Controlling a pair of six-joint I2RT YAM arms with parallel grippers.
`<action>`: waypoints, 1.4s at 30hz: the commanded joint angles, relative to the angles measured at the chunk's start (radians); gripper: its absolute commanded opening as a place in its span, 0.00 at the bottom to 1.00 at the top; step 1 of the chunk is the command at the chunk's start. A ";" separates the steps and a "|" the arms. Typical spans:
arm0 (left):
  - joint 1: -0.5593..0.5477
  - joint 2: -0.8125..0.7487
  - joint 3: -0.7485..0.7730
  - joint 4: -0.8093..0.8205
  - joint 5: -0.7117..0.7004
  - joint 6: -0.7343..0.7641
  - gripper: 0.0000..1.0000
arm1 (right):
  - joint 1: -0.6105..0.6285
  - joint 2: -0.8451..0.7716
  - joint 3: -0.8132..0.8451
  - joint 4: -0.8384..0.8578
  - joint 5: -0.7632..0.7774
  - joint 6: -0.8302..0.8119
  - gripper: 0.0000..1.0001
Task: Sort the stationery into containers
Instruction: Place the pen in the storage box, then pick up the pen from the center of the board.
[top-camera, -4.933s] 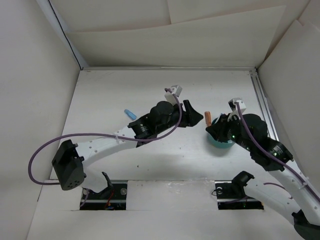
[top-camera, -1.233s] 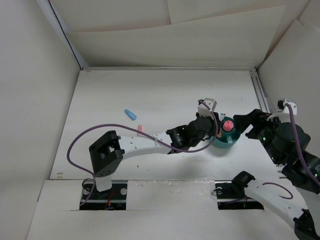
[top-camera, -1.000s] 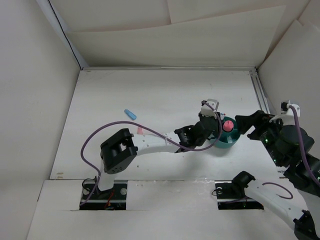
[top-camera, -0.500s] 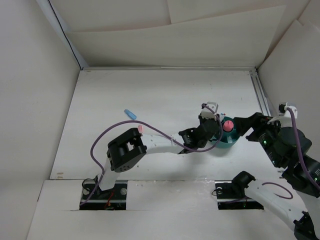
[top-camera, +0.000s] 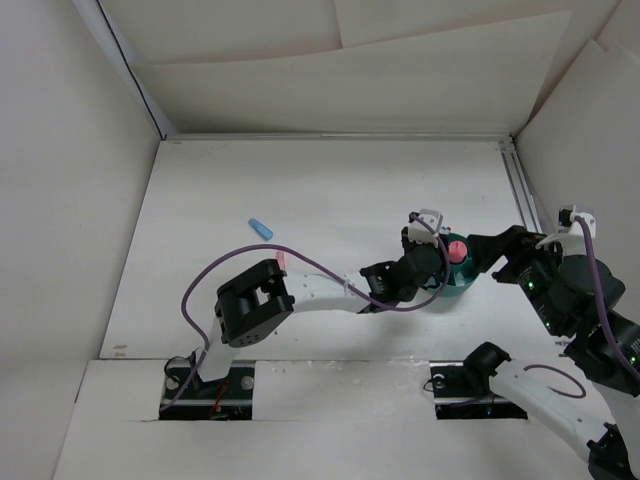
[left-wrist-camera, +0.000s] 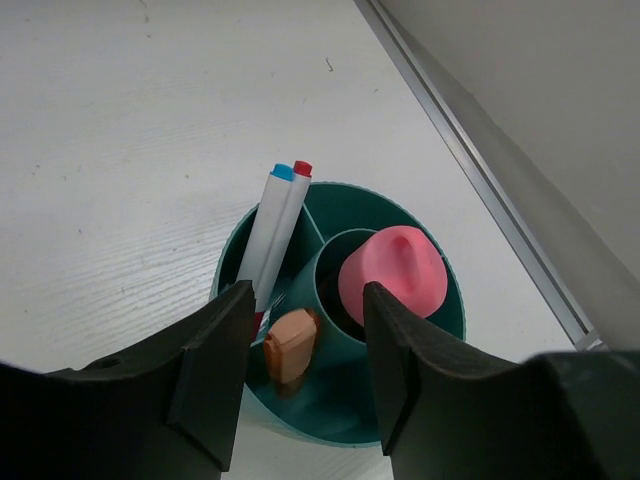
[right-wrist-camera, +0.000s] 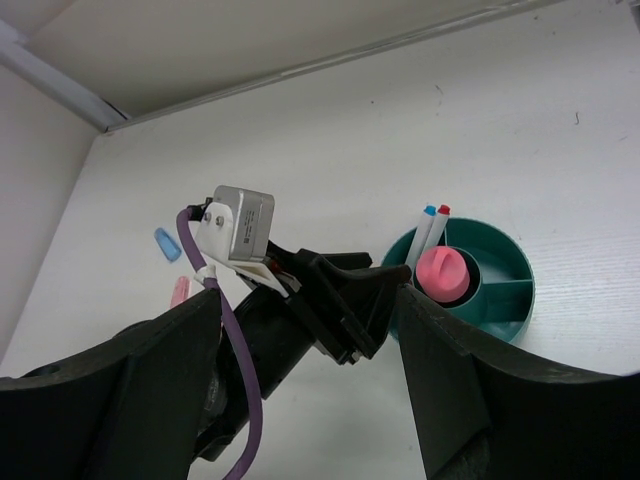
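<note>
The teal cup (left-wrist-camera: 340, 405) holds two white pens (left-wrist-camera: 272, 235), one blue-capped and one red-capped, and a pink round piece (left-wrist-camera: 392, 272) in its centre well. An orange eraser (left-wrist-camera: 290, 345) lies in the cup's near compartment. My left gripper (left-wrist-camera: 305, 305) hangs open just above that eraser, with both fingers clear of it. From above, the left gripper (top-camera: 438, 268) sits at the cup's (top-camera: 456, 291) left rim. My right gripper (right-wrist-camera: 308, 300) is open and empty, just right of the cup (right-wrist-camera: 505, 300). A light blue eraser (top-camera: 261, 228) and a pink eraser (top-camera: 281, 259) lie on the table far to the left.
A metal rail (top-camera: 522, 195) runs along the table's right side, close to the cup. White walls enclose the table at the left, back and right. The left arm's purple cable (top-camera: 300, 265) loops over the middle of the table.
The left gripper reached further over the cup and opened. The orange eraser left its fingers and now lies in the cup. The right arm barely moved.
</note>
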 joint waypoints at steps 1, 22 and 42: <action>-0.007 -0.024 0.011 0.036 -0.003 0.010 0.45 | 0.010 -0.010 0.009 0.049 -0.003 -0.002 0.75; 0.140 -0.642 -0.524 -0.352 -0.084 -0.251 0.33 | 0.010 -0.001 -0.113 0.146 -0.127 -0.011 0.33; 0.577 -0.637 -0.658 -0.547 0.127 -0.254 0.39 | 0.010 0.027 -0.247 0.284 -0.334 -0.002 0.38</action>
